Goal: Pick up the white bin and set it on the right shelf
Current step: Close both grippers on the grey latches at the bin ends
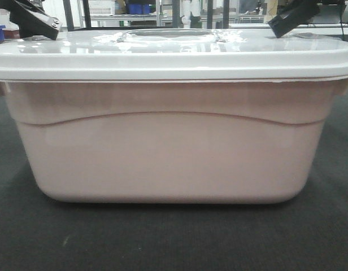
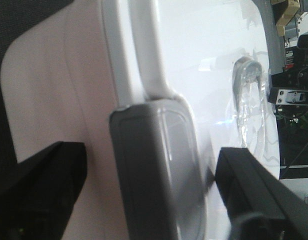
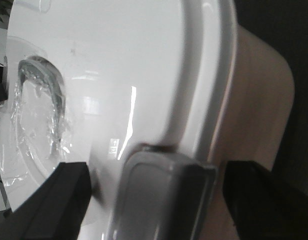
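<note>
Nearest you, the dark grey carpeted surface (image 1: 174, 243) carries the white bin (image 1: 168, 152), which sits flat on it, broadside to the front camera, its pinkish wall filling most of that view. Its glossy lid (image 1: 174, 56) is on, and crinkled clear film covers the recessed handle (image 1: 168, 35) at the middle. At the bin's left end, your left tool (image 2: 149, 172) has its fingers (image 2: 49, 195) spread apart, one on the body side below the rim and one over the lid. The grey left-end latch (image 2: 154, 180) stands between them, with a gap showing on both sides. Your right tool (image 3: 156, 185) mirrors this at the other end, fingers apart around the right-end latch (image 3: 164, 200), likewise not pressed against it. Beyond the bin, past the lid's far edge, you have dark uprights and metal racks (image 1: 162, 20) with blue crates (image 1: 139, 8) on them. They are too cluttered and small to tell one shelf from another.
</note>
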